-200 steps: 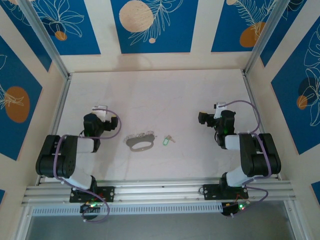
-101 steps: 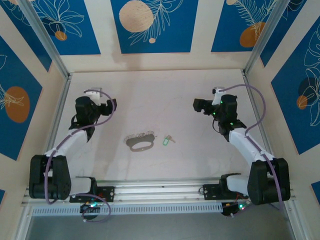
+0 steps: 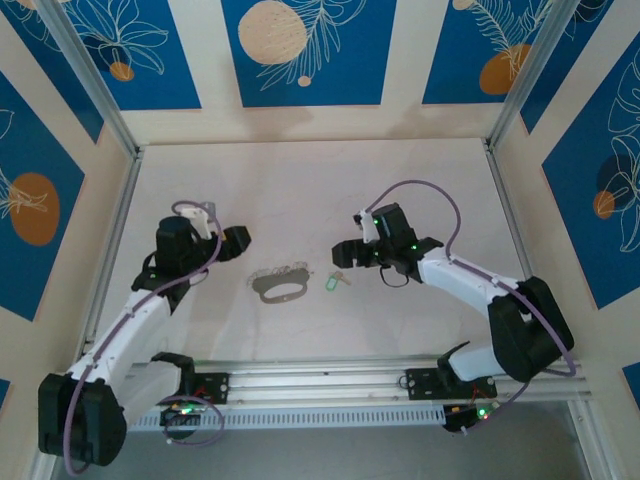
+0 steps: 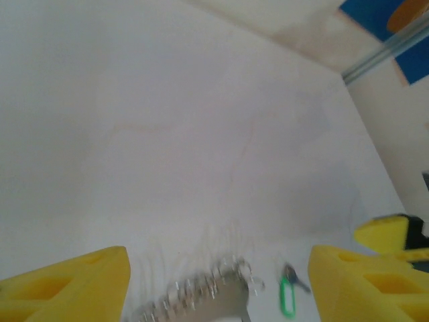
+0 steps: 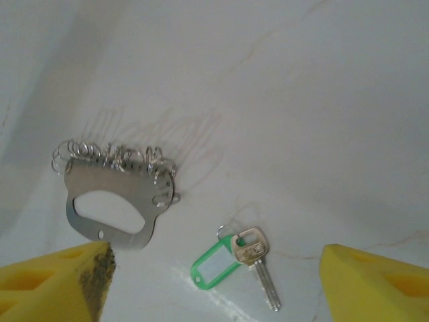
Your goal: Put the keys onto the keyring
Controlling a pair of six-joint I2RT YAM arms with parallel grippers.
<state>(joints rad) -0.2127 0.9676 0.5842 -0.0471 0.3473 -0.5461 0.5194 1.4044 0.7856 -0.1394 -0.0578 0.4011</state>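
The keyring [image 3: 280,286] is a flat grey metal plate with an oval cut-out and a fringe of small wire rings along its far edge; it lies flat mid-table. Just right of it lie the keys [image 3: 333,282]: one silvery key on a green-rimmed tag. My left gripper [image 3: 236,242] hovers up-left of the keyring, open. In the left wrist view the keyring [image 4: 201,298] and keys [image 4: 288,295] sit low between the yellow fingers [image 4: 74,288]. My right gripper [image 3: 346,254] hangs just beyond the keys, open; its view shows the keys [image 5: 257,258] and keyring [image 5: 114,201] between wide-apart fingers [image 5: 375,282].
Aluminium rails [image 3: 120,220] and patterned blue walls fence the white table on three sides. A rail with both arm bases [image 3: 320,380] runs along the near edge. The right gripper's yellow finger [image 4: 385,231] shows at the left wrist view's right edge.
Both arms have stretched out from folded poses toward the table's middle. The left gripper came in toward the keyring; the right gripper swung left and down over the keys.
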